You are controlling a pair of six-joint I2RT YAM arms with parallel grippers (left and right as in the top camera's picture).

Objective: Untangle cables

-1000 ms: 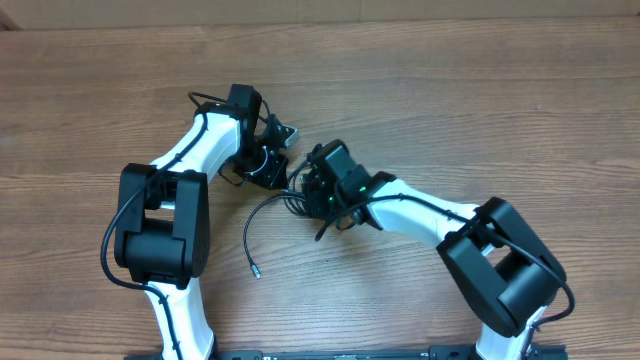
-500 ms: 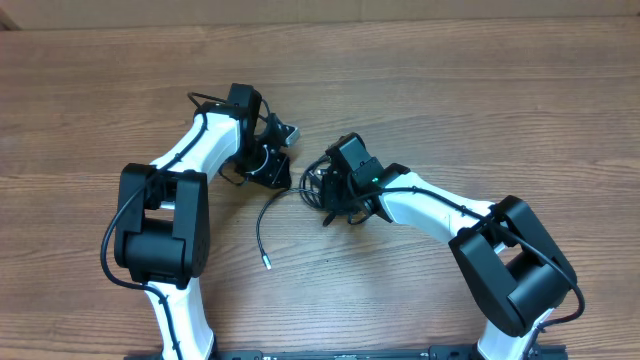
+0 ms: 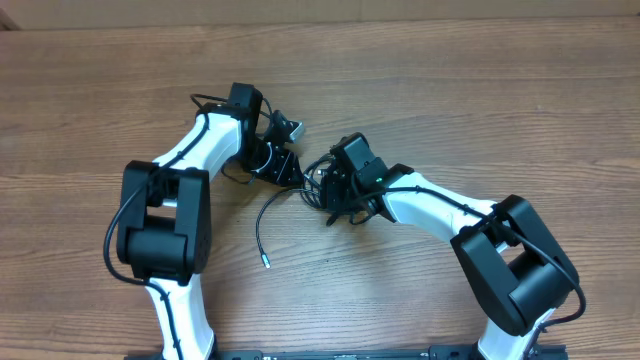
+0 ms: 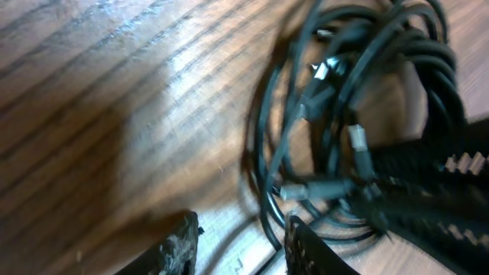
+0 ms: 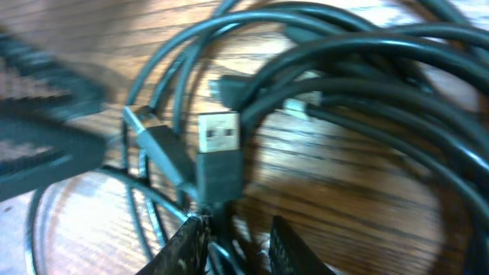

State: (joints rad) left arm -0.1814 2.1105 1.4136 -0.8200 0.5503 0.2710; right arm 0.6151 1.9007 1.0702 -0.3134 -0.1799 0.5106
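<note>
Wood-grain table (image 3: 450, 90) (brown); cables (image 5: 221, 164) tangled centrally

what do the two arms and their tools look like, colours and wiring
Both arms match: the left arm and right arm have smooth white links between bulky black joint housings, with thin black wires running along the outside. Each wrist ends in a black block. The left tool and right tool each have two dark, flat fingers, scuffed at the tips.
</note>
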